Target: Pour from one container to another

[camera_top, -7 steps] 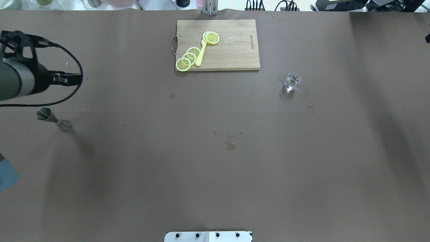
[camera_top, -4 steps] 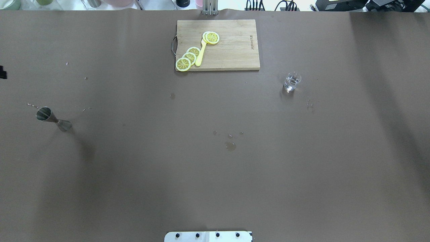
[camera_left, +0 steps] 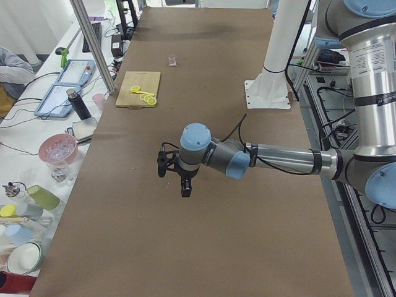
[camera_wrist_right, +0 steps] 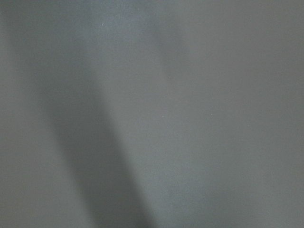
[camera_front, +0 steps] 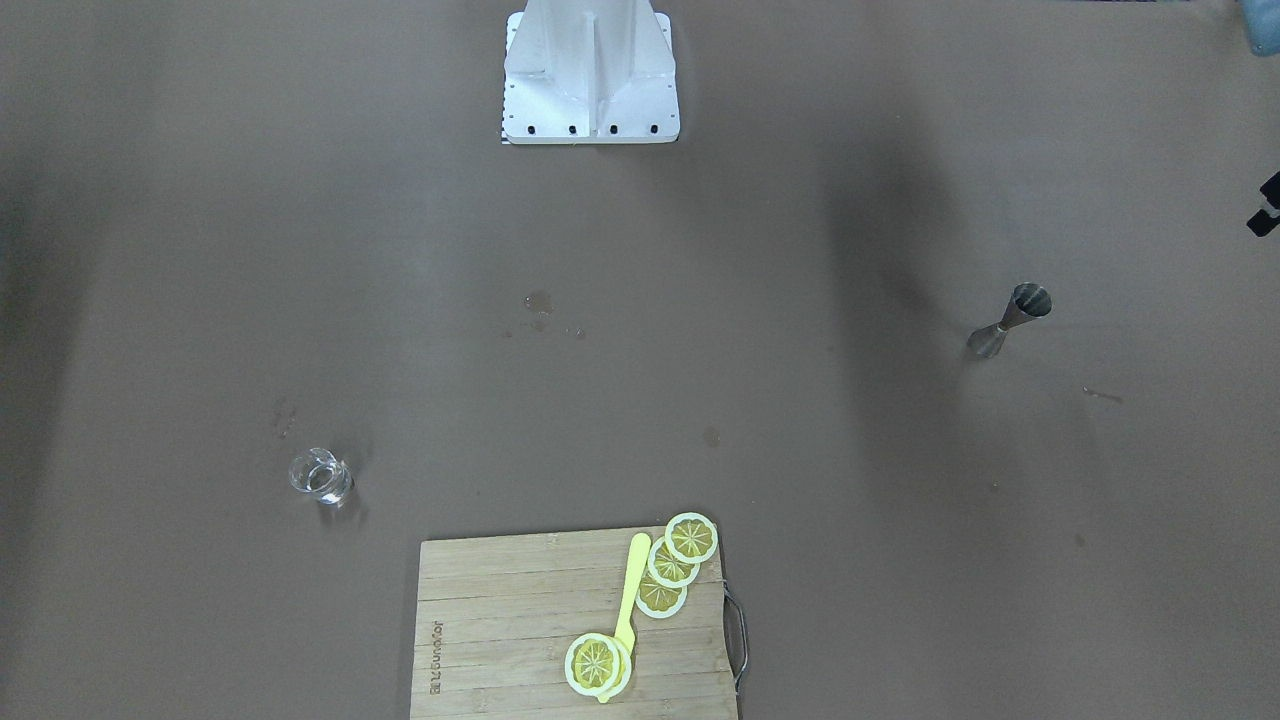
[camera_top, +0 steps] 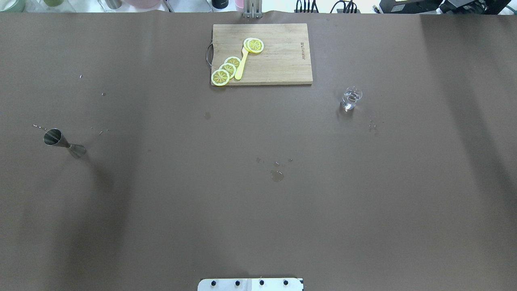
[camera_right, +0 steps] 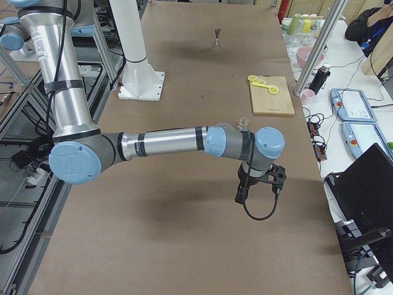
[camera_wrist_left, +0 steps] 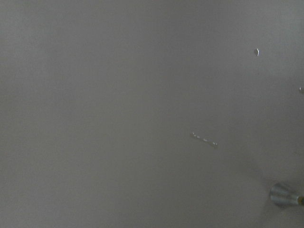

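Observation:
The clear glass tumbler (camera_top: 351, 98) stands upright on the brown table on my right, holding a little clear liquid; the front view shows it too (camera_front: 320, 476). Far on my left stands the steel jigger (camera_top: 64, 143), upright and alone, and its base shows at the lower right edge of the left wrist view (camera_wrist_left: 284, 194). Neither gripper appears in the overhead view. The left gripper (camera_left: 184, 189) hangs over bare table in the left side view. The right gripper (camera_right: 241, 195) hangs near the glass's end of the table. Both are open.
A wooden cutting board (camera_top: 282, 68) with lemon slices (camera_top: 226, 69) and a yellow knife (camera_top: 241, 64) lies at the far middle. Small wet spots (camera_top: 277, 175) mark the table's centre. The robot's white base (camera_front: 590, 70) stands at the near edge.
The left arm, which reached over the table above the jigger a second ago, has drawn back past the overhead view's left edge. Glass and jigger have not moved.

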### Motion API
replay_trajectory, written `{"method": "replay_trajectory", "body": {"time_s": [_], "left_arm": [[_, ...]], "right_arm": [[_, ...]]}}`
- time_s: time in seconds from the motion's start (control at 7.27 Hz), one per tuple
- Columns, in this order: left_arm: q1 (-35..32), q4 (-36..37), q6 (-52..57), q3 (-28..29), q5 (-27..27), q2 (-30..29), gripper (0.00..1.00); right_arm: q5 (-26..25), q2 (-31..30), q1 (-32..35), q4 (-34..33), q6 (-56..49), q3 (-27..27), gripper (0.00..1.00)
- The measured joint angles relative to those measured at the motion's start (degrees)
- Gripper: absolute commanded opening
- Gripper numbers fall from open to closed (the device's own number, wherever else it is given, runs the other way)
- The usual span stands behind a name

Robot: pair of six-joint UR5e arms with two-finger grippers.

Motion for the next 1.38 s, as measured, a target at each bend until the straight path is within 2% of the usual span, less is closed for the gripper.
{"method": "replay_trajectory", "body": {"time_s": [0.28, 0.69, 0.83, 1.24, 1.38], "left_arm": [[-6.74, 0.56, 14.74, 5.31, -4.45, 0.96, 0.98], [-8.94, 3.4, 20.98, 6.53, -3.26, 1.51, 0.98], [-8.96, 8.55, 21.22, 6.2, -1.74, -0.13, 0.98], [-9.03, 30.93, 21.34, 5.67, -0.56, -10.82, 0.98], [-9.02, 33.7, 21.35, 5.63, -0.53, -11.95, 0.98]], "right_arm": [[-0.01, -1.43, 0.04, 1.25, 0.0, -0.04, 1.0], [0.26, -6.86, 0.58, 8.73, 0.2, -0.35, 1.0], [0.3, -7.47, 0.79, 9.71, 0.51, -0.48, 1.0], [0.24, -7.28, 0.92, 10.34, 0.91, -0.49, 1.0], [0.36, -6.98, 0.92, 10.36, 0.98, -0.04, 1.0]]}}
